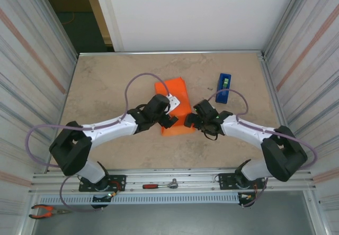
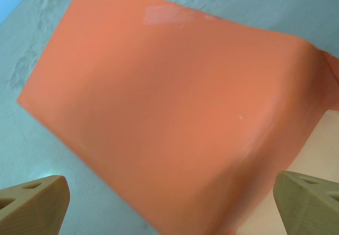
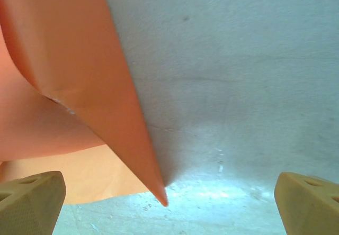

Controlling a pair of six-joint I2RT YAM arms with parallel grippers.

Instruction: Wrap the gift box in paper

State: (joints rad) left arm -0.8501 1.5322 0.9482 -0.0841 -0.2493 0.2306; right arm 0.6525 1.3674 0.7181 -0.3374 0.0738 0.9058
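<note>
Here the left gripper (image 2: 169, 208) hangs with its jaws spread wide, holding nothing, just above the orange paper (image 2: 106, 76). The sheet is draped over a raised block, probably the gift box (image 2: 212, 129), at mid-table. The right gripper (image 3: 169, 203), likewise released, hovers by the paper's pointed flap. A blue tape dispenser (image 1: 224, 88) stands apart on the table (image 1: 106, 87).

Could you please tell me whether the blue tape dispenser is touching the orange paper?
Apart. The top view shows a strip of bare table between the blue tape dispenser and the orange paper.
</note>
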